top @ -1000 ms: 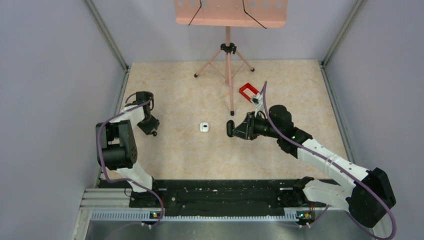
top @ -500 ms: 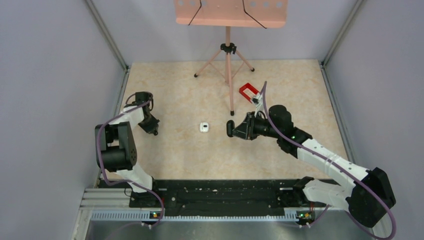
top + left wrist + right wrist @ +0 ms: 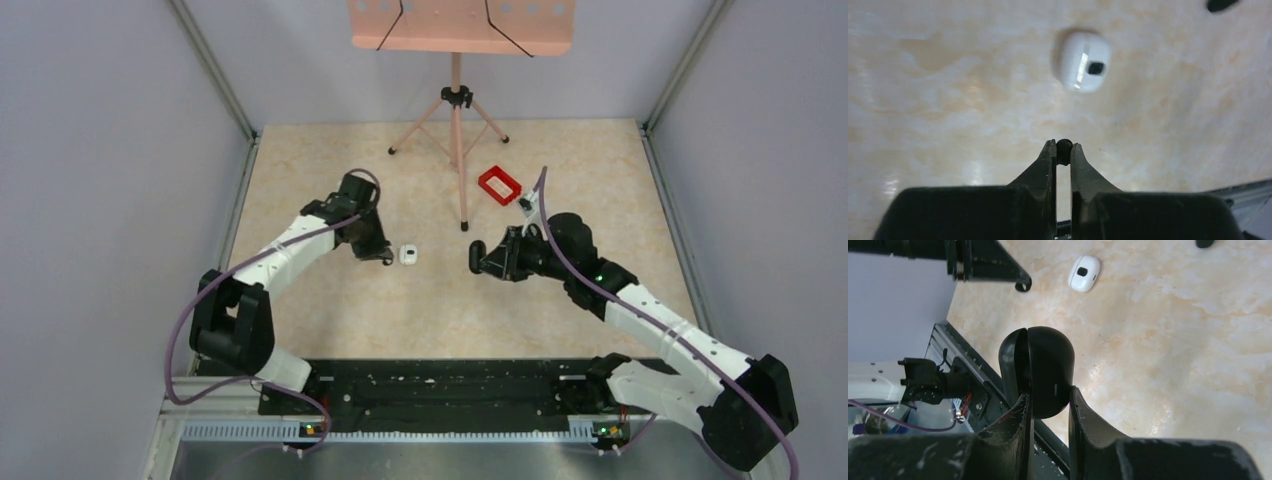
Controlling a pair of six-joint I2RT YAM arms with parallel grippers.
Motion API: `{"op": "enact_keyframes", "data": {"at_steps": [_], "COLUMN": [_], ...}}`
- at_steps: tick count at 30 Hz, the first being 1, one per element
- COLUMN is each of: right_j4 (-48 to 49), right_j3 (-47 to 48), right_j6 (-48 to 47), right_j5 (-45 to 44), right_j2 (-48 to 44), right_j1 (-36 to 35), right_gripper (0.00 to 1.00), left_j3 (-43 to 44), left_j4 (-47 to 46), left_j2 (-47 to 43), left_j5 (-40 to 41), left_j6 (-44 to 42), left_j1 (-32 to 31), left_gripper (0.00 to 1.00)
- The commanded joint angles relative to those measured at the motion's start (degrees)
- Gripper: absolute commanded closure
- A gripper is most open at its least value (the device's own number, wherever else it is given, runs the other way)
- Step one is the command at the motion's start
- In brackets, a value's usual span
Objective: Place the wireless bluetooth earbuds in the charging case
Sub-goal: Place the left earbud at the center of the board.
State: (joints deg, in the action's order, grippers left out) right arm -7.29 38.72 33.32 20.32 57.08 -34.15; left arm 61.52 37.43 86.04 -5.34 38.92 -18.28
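The left arm reaches from its base at the near left corner of the worktop (image 3: 330,310) diagonally in towards the middle, forearm stretched out and wrist bent down. The left gripper (image 3: 1063,146) points at the surface just left of a small white rounded-square object (image 3: 1082,61). Its jaws are pinched almost together on a tiny black earbud (image 3: 1064,150), which sits at the very tips of the fingers and pokes out slightly beyond them. The bud is too small to show which way it points, and it is held well clear of the worktop.

The right arm runs from the near right corner up and across to right of centre, with its wrist roughly level and the right gripper (image 3: 1048,396) aimed towards the worktop's left edge. Its jaws stand narrowly apart, clamped on the lower end of the glossy black charging case (image 3: 1044,367). The case's long axis lies across the fingertips, so that in the overhead view its long side faces the white object and the left gripper beyond. A seam runs lengthwise down one side of the case; it may be a lid slightly ajar. The case is held clear of the surface.

A red rectangular frame (image 3: 499,185) lies behind the right wrist, and a pink music stand (image 3: 458,100) occupies the far edge.
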Motion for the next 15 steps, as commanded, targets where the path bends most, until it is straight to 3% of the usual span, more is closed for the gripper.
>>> {"op": "enact_keyframes", "data": {"at_steps": [1, 7, 15], "right_j4": [-1.82, -4.63, -11.49], "right_j3": [-0.05, -1.19, -3.05], "right_j6": [-0.44, 0.17, 0.08], "right_j5": [-1.17, -1.45, -6.08], "right_j2": [-3.4, -6.55, -12.76], "right_j1": [3.32, 4.93, 5.82], "right_gripper": [1.0, 1.0, 1.0], "left_j3": [3.7, 9.13, 16.0], "left_j4": [0.31, -3.13, -9.34], "left_j2": [1.39, 11.29, 22.63], "left_j5": [-3.86, -3.91, -6.0], "left_j6": [2.08, 4.64, 7.48], "left_j1": [-9.31, -19.98, -26.85], "left_gripper": [1.0, 1.0, 1.0]}}
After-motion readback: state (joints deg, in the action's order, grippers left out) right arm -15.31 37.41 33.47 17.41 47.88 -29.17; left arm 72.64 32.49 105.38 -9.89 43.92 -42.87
